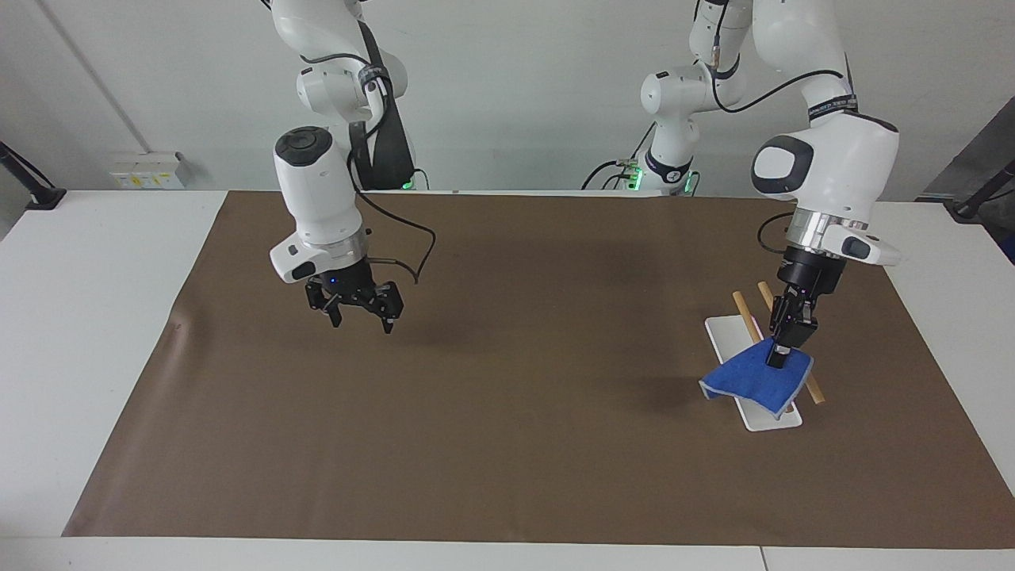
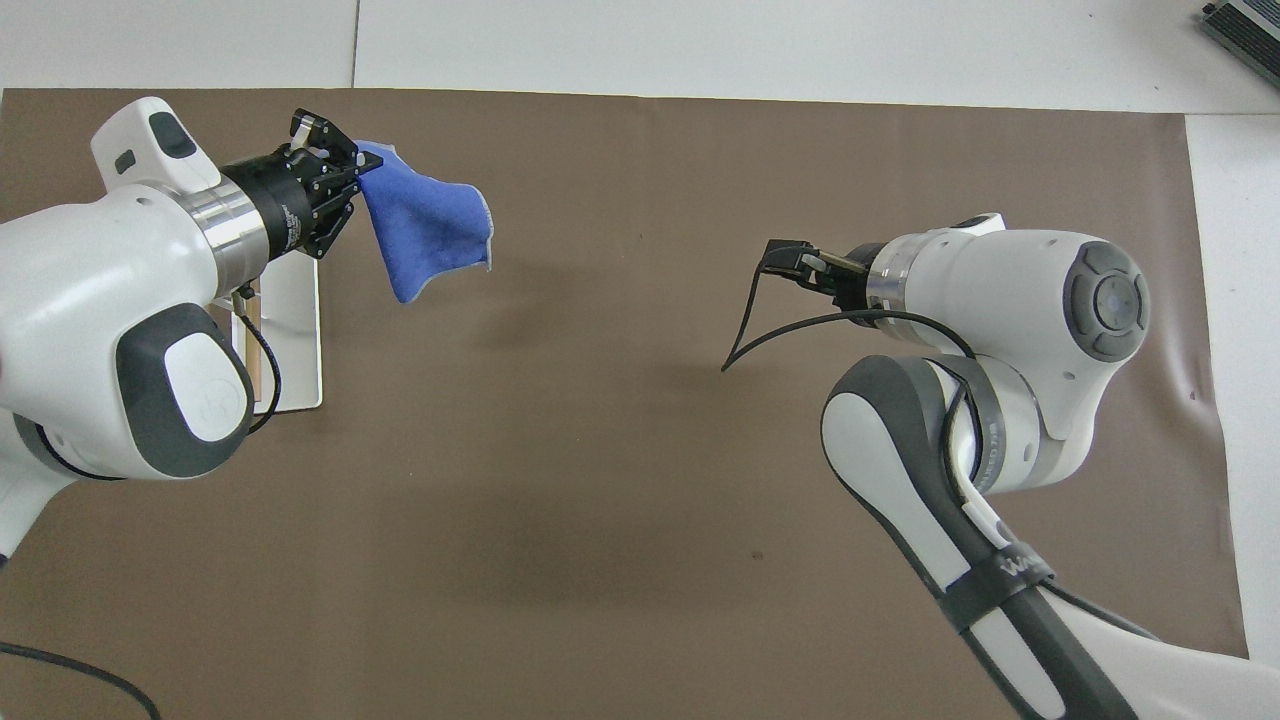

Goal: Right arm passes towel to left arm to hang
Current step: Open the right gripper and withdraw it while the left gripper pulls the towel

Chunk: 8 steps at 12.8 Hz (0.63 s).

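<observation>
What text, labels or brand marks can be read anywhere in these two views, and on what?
None reads clearly.
White lettering on the black band around the right arm: too small to read.
Band on the left arm: marks unreadable.
Yellow stickers on the wall socket box: blurred.

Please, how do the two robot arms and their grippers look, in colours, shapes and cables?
Both the left arm and the right arm have rounded white shells, dark-grey joint caps and a silver wrist ring. The left gripper and the right gripper are black. A thin black cable loops beside each wrist.
</observation>
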Motion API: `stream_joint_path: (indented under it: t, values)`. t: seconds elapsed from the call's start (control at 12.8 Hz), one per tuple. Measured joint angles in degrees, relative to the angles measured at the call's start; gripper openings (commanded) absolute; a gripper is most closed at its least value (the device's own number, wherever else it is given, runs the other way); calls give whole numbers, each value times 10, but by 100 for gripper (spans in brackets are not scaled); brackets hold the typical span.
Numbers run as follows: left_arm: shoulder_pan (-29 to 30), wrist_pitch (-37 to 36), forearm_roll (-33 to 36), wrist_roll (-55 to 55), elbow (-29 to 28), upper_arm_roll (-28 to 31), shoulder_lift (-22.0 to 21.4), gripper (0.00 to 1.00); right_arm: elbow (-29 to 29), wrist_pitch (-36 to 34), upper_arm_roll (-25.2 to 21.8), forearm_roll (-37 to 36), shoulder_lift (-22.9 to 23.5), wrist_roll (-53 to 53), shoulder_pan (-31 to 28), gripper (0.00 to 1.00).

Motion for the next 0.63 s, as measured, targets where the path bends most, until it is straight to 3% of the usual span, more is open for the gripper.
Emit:
stream_joint_path:
  t: [0.24,0.63]
  values:
    - [0,-3,0,-8,-14,21,0,0,34,-103,-1,0,-32,-31,-42,100]
    - [0,-2,0,-48,-26,30,0,0,52,-214,-2,14,-76,-87,-110,100]
